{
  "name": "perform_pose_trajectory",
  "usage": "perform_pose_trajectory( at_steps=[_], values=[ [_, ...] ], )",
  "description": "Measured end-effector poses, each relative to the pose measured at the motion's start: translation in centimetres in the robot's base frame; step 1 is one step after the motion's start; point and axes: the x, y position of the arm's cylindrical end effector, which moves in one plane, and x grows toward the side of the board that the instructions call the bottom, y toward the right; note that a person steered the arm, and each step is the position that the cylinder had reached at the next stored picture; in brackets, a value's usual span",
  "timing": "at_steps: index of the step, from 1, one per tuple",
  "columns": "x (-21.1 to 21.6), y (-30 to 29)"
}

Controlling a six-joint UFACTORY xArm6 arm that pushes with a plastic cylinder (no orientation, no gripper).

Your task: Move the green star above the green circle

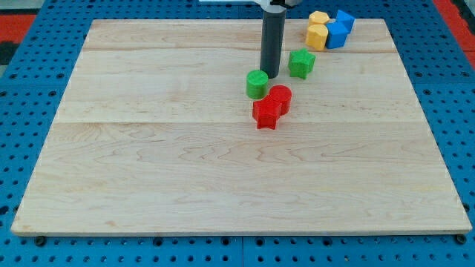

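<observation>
The green star lies on the wooden board, up and to the right of the green circle. My tip stands between them, just right of and above the green circle and left of the green star. It is close to the circle's upper right edge; I cannot tell if it touches.
A red circle and a red star sit touching each other just below the green circle. Two yellow blocks and two blue blocks cluster at the board's top right. A blue pegboard surrounds the board.
</observation>
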Motion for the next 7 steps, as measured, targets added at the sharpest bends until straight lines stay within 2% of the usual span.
perform_pose_trajectory(
  at_steps=[1, 3, 4, 5, 7],
  values=[
    [0.4, 2.0],
    [1.4, 11.3],
    [-0.9, 13.4],
    [-3.5, 11.1],
    [-4.3, -2.0]
  ],
)
